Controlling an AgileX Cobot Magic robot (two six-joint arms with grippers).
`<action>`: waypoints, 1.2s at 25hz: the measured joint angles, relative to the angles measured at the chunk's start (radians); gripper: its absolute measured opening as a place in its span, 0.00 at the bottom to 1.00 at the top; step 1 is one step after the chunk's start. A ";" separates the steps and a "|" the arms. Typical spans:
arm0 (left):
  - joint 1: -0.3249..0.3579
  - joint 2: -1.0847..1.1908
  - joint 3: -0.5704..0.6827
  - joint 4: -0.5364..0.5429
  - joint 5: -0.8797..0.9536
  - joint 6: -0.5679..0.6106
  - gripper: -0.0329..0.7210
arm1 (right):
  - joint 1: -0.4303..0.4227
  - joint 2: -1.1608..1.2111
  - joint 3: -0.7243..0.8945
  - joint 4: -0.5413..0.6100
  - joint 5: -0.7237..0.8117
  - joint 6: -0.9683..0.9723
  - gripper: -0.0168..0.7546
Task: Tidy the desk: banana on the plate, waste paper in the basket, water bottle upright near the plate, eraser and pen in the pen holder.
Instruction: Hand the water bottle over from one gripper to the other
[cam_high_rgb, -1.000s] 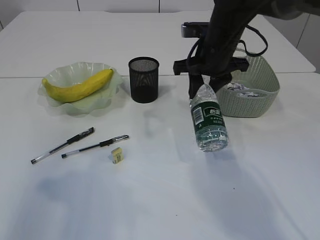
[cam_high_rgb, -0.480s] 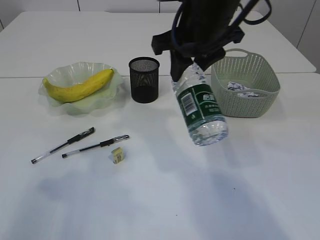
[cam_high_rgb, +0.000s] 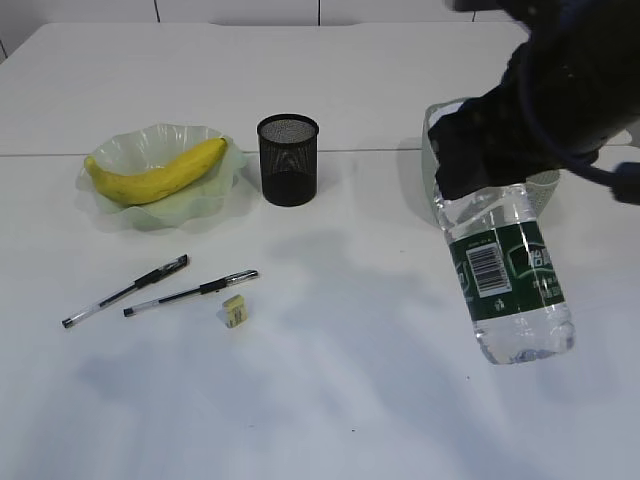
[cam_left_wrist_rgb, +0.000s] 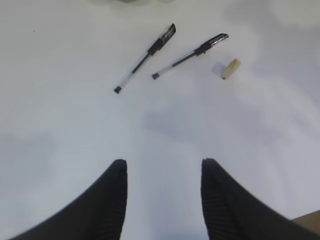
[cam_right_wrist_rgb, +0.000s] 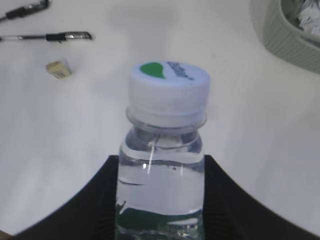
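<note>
- The water bottle (cam_high_rgb: 505, 275) is in the air, clamped by the right claw (cam_right_wrist_rgb: 160, 200) around its upper body. One second ago it was low, close in front of the basket with its base at the desk surface; half a second ago it hung tilted near the pen holder; now it is carried toward the right edge of the desk, nearer to the camera, and it hides most of the basket (cam_high_rgb: 545, 185).
- In the right wrist view the cap (cam_right_wrist_rgb: 168, 86) points toward the wrist and the two dark pads press the bottle sides, so the grip looks firm.
- This move takes the bottle away from the plate (cam_high_rgb: 160, 170), so I judge the bottle step as not finished: it must come back toward the left side and be set upright beside the plate.
- The banana (cam_high_rgb: 155, 175) lies in the plate, unchanged, and crumpled paper (cam_right_wrist_rgb: 305, 15) is in the basket.
- The two pens (cam_high_rgb: 190, 292) and the eraser (cam_high_rgb: 233, 310) lie on the desk in front of the pen holder (cam_high_rgb: 288, 160), not moved, so they remain to do.
- The left claw (cam_left_wrist_rgb: 162, 192) hangs short of them with jaws apart, holding nothing.
</note>
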 joint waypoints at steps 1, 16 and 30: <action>0.000 0.000 0.000 -0.004 -0.004 0.000 0.50 | 0.000 -0.041 0.036 0.000 -0.043 0.000 0.42; 0.000 0.000 0.000 -0.026 -0.033 0.000 0.52 | 0.000 -0.129 0.093 0.133 -0.382 -0.287 0.42; 0.000 0.000 0.001 -0.016 -0.136 0.000 0.50 | 0.000 -0.129 0.093 0.158 -0.389 -0.305 0.42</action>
